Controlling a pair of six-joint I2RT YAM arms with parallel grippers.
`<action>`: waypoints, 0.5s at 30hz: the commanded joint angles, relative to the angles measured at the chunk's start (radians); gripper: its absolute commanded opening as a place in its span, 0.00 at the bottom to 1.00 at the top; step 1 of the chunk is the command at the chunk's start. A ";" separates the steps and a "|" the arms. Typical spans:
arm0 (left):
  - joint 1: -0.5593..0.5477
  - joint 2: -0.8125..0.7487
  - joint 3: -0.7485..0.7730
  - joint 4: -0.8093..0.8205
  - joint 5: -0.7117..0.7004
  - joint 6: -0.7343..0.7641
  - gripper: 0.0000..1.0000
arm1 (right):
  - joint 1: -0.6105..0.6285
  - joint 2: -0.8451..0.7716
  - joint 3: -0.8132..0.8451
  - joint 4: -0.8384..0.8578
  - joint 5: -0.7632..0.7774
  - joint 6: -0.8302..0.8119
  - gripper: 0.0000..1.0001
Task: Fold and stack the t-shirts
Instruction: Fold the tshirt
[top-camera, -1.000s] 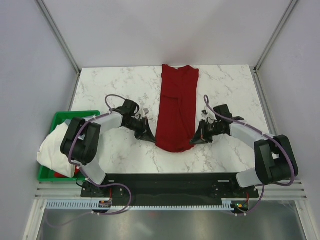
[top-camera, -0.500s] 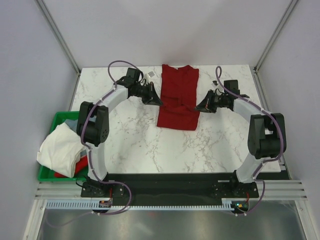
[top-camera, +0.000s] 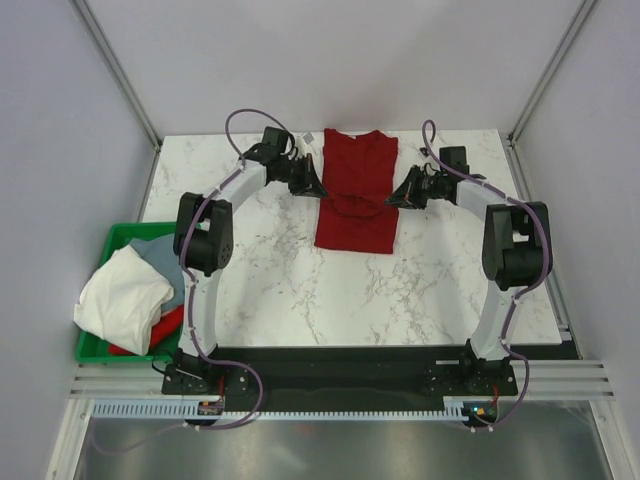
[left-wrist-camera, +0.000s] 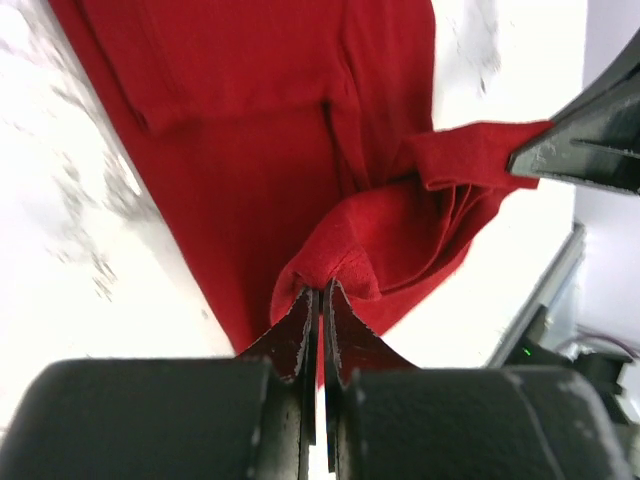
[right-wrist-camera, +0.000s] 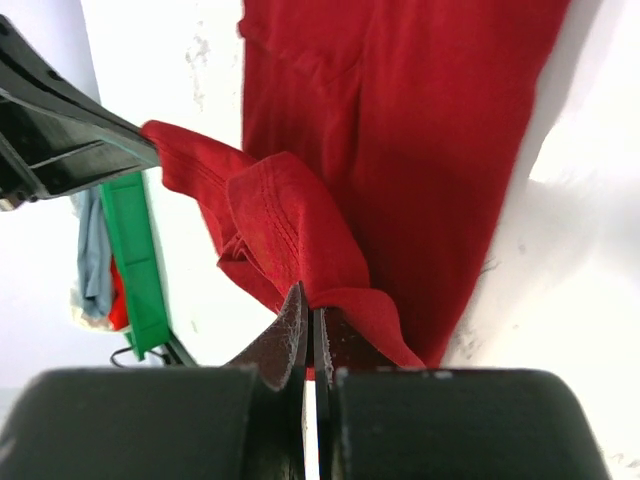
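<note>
Nearest me, the other tees (top-camera: 125, 290) wait heaped in the green bin (top-camera: 140, 230). Farther out on the tabletop (top-camera: 260, 290) lies the dark red t-shirt (top-camera: 358, 225). My left tool (top-camera: 318, 188) and right tool (top-camera: 394, 199) each pinch its folded edge tight, one per side, lifting it level so the fold should land square.

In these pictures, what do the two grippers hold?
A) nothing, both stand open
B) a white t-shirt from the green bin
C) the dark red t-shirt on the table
C: the wrist views show the left gripper and the right gripper each shut on a raised fold of the dark red t-shirt.
</note>
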 joint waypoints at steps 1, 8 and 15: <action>0.000 0.043 0.091 0.028 -0.059 0.069 0.02 | -0.002 0.036 0.064 0.041 0.027 -0.041 0.00; -0.013 0.077 0.115 0.028 -0.120 0.069 0.02 | 0.000 0.108 0.159 0.047 0.041 -0.065 0.02; -0.023 0.031 0.128 0.002 -0.292 0.060 0.35 | -0.005 0.091 0.162 0.045 0.045 -0.090 0.47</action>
